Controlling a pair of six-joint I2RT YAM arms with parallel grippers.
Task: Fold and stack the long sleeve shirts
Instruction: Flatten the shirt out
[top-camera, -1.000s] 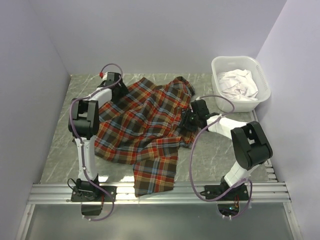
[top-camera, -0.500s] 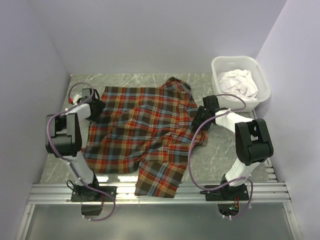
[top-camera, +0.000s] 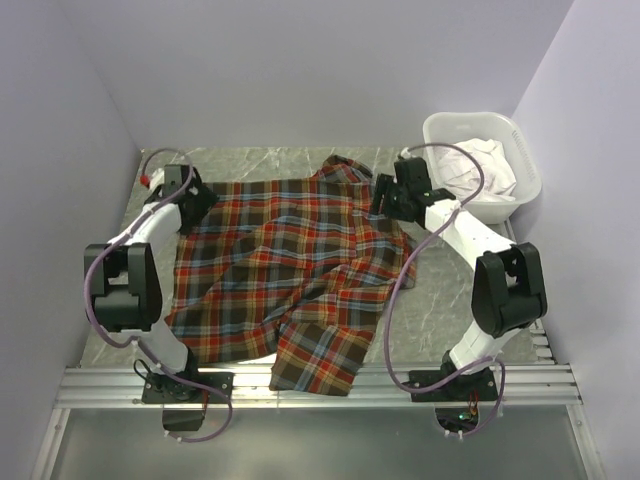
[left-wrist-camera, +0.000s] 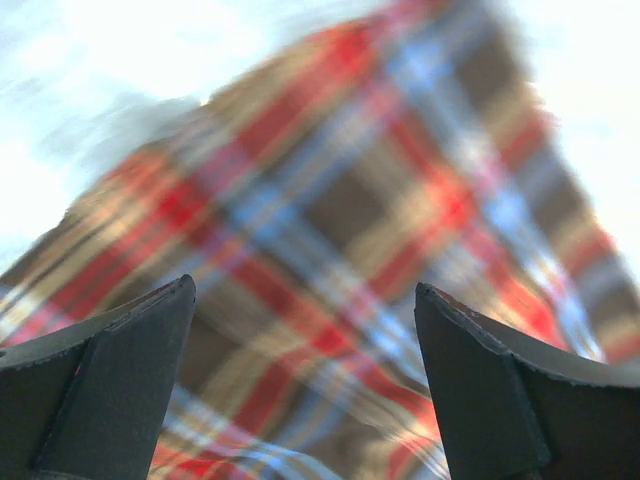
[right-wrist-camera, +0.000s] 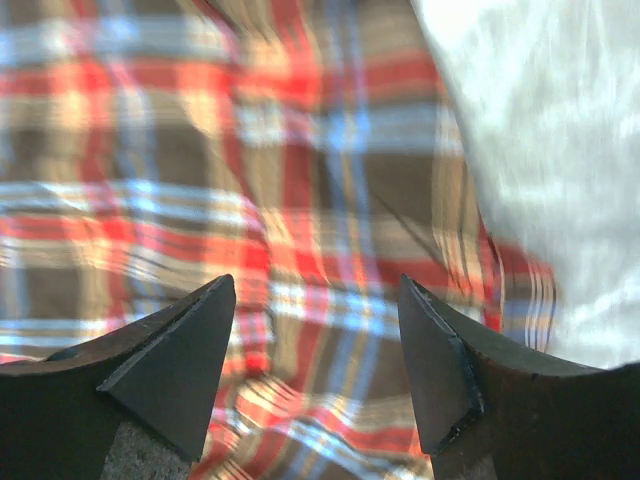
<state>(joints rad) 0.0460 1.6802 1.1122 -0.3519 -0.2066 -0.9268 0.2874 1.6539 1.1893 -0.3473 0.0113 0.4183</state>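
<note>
One plaid shirt (top-camera: 290, 270) is lying spread flat on the table (top-camera: 440, 290), just left of a white basket (top-camera: 505, 208) that is holding pale cloth (top-camera: 480, 165). The left gripper (left-wrist-camera: 302, 300) is hovering, jaws apart and gripping nothing, over the shirt corner farthest from the basket. The right gripper (right-wrist-camera: 316, 290), jaws likewise parted, is hanging over the shirt's edge nearest the basket.

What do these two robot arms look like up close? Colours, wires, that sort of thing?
The left arm and right arm both have white links between chunky black joints. A mauve cable loops loosely along each one. Each arm ends in two dark, wedge-shaped fingers.
</note>
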